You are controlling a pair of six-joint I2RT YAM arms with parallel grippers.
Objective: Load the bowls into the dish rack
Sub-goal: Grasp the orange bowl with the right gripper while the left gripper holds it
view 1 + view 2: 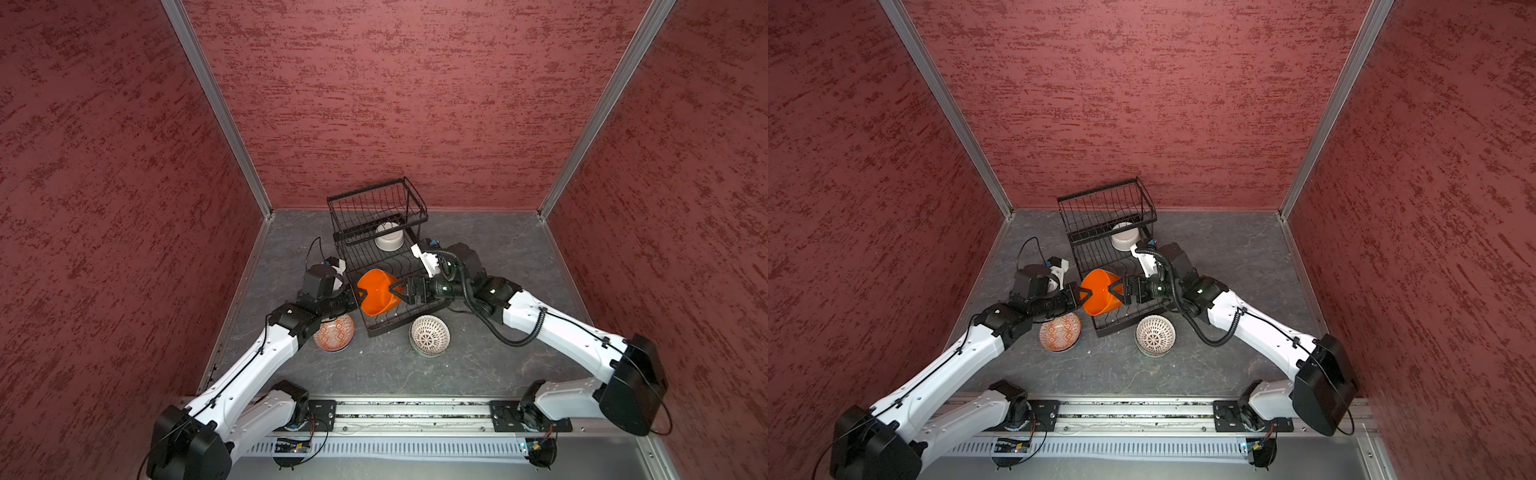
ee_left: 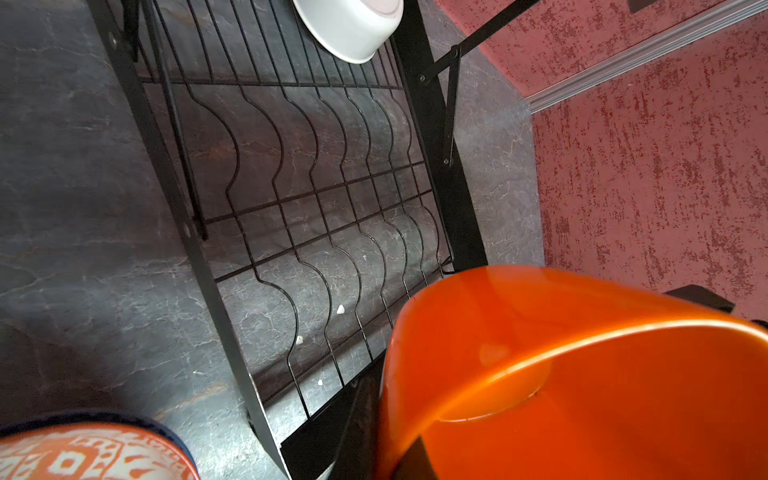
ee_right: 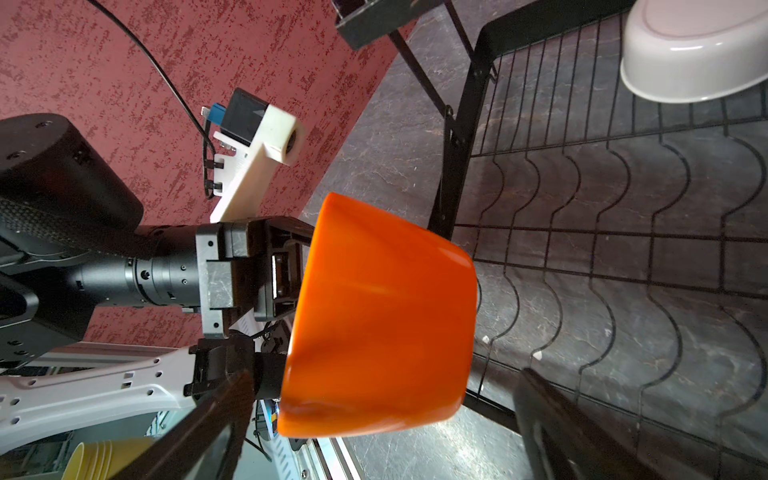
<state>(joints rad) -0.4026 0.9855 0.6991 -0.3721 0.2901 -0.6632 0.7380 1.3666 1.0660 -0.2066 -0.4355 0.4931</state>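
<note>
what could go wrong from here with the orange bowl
The left fingers pinch only the rim of the orange bowl, tipped on its side above the dish rack; it could slip and drop onto the wires. The right fingers stand open around the bowl's tapered wall; closing off-centre could squeeze it loose. The left arm hangs over the terracotta patterned bowl and may bump it.

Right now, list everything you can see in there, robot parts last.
dish rack: one, black wire, middle of table
white bowl: one, white, upside down on rack base, partly under raised basket
orange bowl: one, orange, tilted above rack's near end
terracotta patterned bowl: one seen, table, left of rack
white patterned bowl: tops a stack, count unclear, table, right of rack
table: one, dark grey
walls: three, red
left tool: one, black, shut on orange bowl's rim
right tool: one, black, open beside orange bowl
</note>
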